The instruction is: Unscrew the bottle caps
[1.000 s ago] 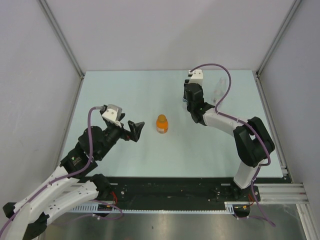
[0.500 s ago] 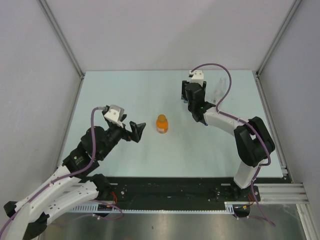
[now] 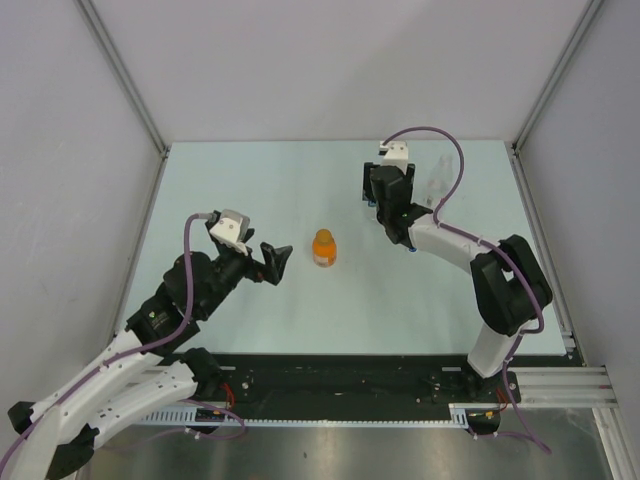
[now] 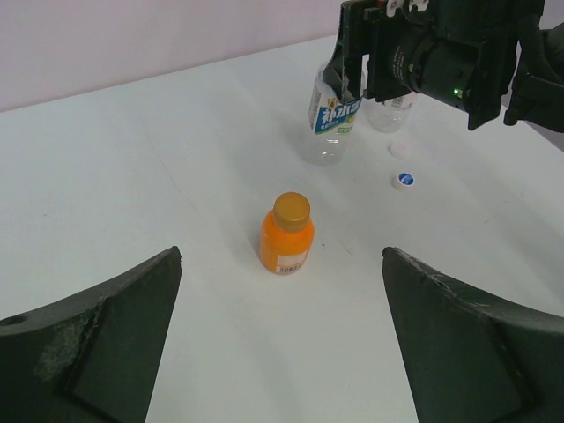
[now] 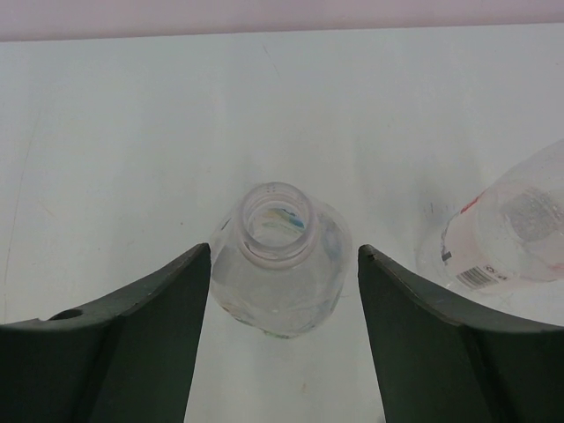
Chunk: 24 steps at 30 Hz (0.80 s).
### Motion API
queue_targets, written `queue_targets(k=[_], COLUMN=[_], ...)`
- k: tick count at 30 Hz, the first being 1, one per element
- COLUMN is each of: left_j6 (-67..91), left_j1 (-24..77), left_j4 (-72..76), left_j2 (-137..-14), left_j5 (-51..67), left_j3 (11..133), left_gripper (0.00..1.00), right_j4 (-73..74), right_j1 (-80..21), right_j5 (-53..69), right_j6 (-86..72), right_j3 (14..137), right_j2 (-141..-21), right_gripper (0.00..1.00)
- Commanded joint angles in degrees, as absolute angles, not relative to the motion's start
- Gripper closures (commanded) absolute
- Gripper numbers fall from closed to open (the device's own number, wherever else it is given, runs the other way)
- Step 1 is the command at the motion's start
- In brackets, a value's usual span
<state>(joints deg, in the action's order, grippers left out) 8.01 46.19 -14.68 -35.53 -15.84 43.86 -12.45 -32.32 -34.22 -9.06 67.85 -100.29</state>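
The squat orange bottle (image 3: 323, 247) (image 4: 286, 236) stands mid-table, its orange cap (image 4: 291, 210) on. My left gripper (image 3: 274, 262) (image 4: 282, 252) is open, a short way to the bottle's left and pointing at it. My right gripper (image 3: 373, 200) (image 5: 284, 250) is open, its jaws either side of the clear blue-label bottle (image 4: 335, 123) (image 5: 280, 269), whose neck (image 5: 276, 220) has no cap. A white cap with a blue mark (image 4: 404, 180) and a plain whitish cap (image 4: 398, 150) lie loose on the table. The slim bottle with a reddish label (image 5: 507, 231) (image 3: 437, 180) stands just right of it.
The pale table (image 3: 250, 190) is closed in by grey walls on the left, back and right. The right arm's elbow (image 3: 505, 285) rises near the right edge. A black rail (image 3: 340, 385) runs along the near edge.
The right gripper's jaws have opened and now stand apart around the blue-label bottle, and that wrist has barely moved. The left arm has barely moved.
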Motion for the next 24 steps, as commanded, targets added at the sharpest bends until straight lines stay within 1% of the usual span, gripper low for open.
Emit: queue_targets(k=[1,11,13,15,16,18,24], left_j6=[8.18,8.7,8.61,8.61,8.61,9.05,10.98], left_j1=[45.97,45.97,45.97,46.05,45.97,45.97,45.97], left_j4=[-13.1,-13.18,-13.36,-13.45,-13.53,-13.71,-14.94], left_j2=[-35.51,-34.98,-34.63,-34.45,-34.45,-34.45,-34.72], left_j5=[-15.03,-14.24,-14.24,-14.76,-14.94,-15.73,-18.27], left_j3=[45.0,44.47,44.38,44.47,44.47,44.65,44.65], left_gripper=[0.0,0.0,0.0,0.0,0.0,0.0,0.0], right_j4=[-10.81,-7.65,-6.86,-5.54,-5.02,-3.7,-0.27], right_j1=[-33.22,-34.8,-35.86,-36.73,-37.7,-38.58,-43.5], right_j5=[-36.21,-37.44,-38.75,-39.98,-40.34,-41.13,-42.45], right_j6=[-9.84,-10.19,-10.37,-11.25,-11.51,-11.95,-13.26], right_j3=[69.79,69.79,69.79,69.79,69.79,69.7,69.52], right_j2=[-95.72,-92.99,-92.38,-91.15,-90.71,-89.04,-83.6], right_gripper=[0.28,0.25,0.22,0.13,0.12,0.09,0.08])
